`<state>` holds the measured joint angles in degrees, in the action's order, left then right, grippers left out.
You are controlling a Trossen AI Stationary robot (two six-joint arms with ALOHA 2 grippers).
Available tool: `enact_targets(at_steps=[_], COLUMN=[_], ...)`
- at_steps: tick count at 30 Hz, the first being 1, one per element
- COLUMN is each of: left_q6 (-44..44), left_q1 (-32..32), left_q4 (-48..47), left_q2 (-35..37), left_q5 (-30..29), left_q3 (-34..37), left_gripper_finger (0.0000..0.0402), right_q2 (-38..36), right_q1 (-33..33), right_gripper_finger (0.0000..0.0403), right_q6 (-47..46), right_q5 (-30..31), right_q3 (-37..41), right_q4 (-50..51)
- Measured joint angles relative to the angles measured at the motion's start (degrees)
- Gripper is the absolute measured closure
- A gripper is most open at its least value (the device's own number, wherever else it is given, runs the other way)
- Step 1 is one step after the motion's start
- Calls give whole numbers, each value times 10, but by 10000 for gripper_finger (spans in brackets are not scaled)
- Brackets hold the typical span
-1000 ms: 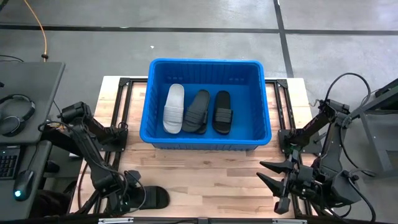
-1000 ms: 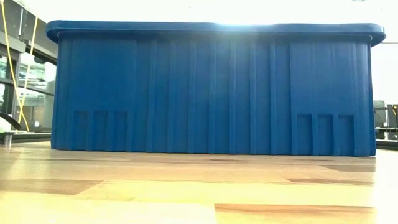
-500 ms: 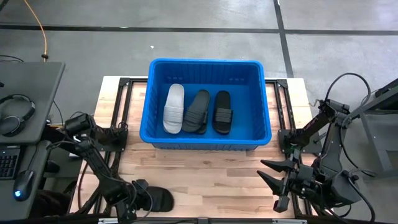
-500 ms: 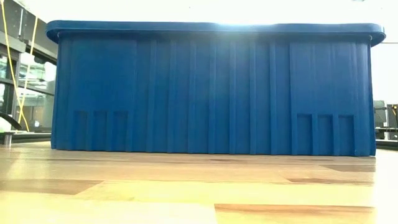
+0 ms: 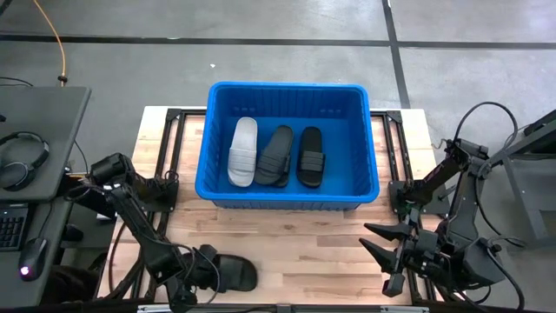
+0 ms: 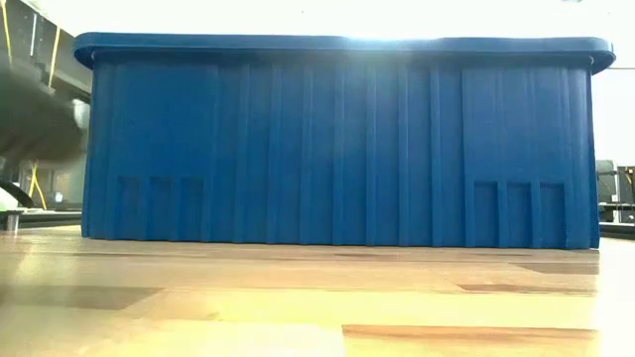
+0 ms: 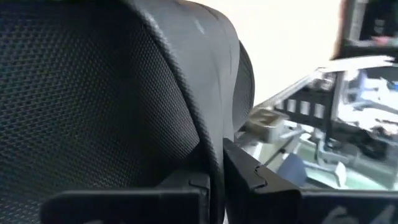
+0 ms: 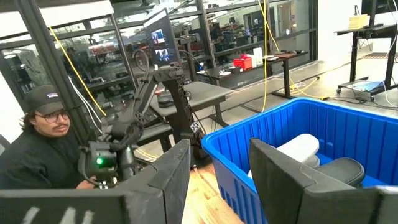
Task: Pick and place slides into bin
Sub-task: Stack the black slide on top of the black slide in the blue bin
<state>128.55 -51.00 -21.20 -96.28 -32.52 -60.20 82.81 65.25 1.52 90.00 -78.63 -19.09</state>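
With three slides (image 5: 278, 155) already inside bin (image 5: 212, 139), left hand (image 5: 211, 269) clenched on black slide (image 5: 234, 272), lower left; right hand (image 5: 382, 252) released.

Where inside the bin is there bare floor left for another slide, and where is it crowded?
Inside the bin, the right part is bare, between the black slide and the right wall. A narrower strip lies between the white slide and the left wall. The middle is crowded: three slides side by side, the dark grey slide between them.
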Motion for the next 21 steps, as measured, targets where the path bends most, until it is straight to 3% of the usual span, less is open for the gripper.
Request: enact_targets(at_steps=[7,14,21], left_q6=[-148,-353,-548], left_q1=[45,101,151], left_q4=[-70,-95,-166], left_q2=[2,3,3], left_q5=[-7,11,61], left_q3=[-109,-207,-305], left_gripper_finger=[395,398,399], right_q2=[0,-6,-44], right_q1=[0,-3,-4], right_gripper_finger=[255,265,265], right_q6=[22,14,-43], right_q5=[0,-4,-67], right_q3=[0,0,0], right_q4=[-4,-22,-5])
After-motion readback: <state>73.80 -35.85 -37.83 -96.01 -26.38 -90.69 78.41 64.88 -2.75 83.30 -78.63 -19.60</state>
